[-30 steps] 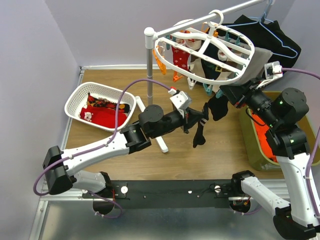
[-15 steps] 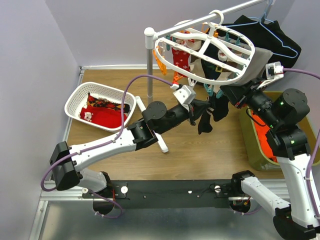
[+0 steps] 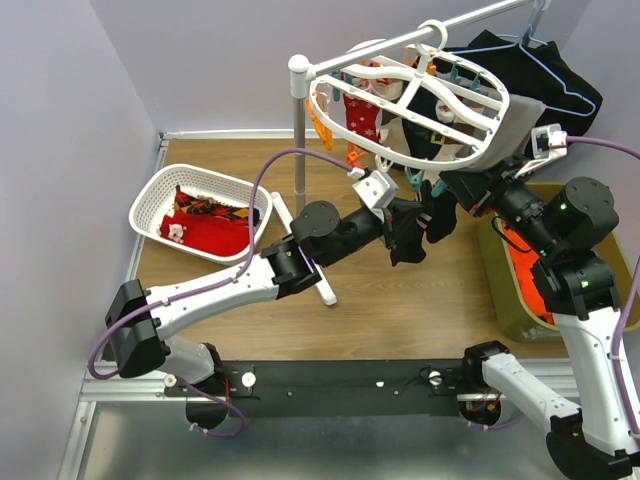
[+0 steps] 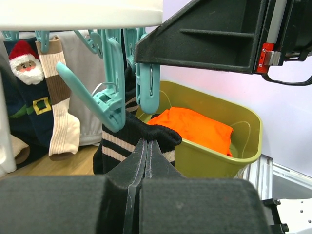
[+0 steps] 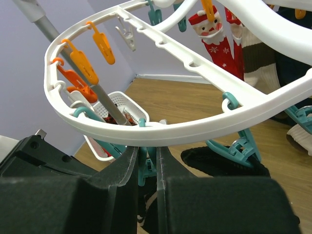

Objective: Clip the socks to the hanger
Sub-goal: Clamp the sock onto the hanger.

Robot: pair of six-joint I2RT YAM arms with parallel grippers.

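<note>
Our left gripper (image 4: 146, 144) pinched tight on a black sock (image 4: 117, 141) (white stripes), held just under the hanger (image 4: 78, 12), our right gripper (image 5: 146, 151) squeezing a teal clip (image 5: 142, 175) on its rim, Santa sock (image 4: 29, 83) pegged beyond

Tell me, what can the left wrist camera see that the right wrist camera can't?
Only the left wrist view shows the left tool pinching a black striped sock, plus the green bin with the orange cloth inside. Only the right wrist view shows the orange clips, the white basket and the grey pole. Both show the white hanger, its dangling teal clips and the right tool closed around one teal clip.
</note>
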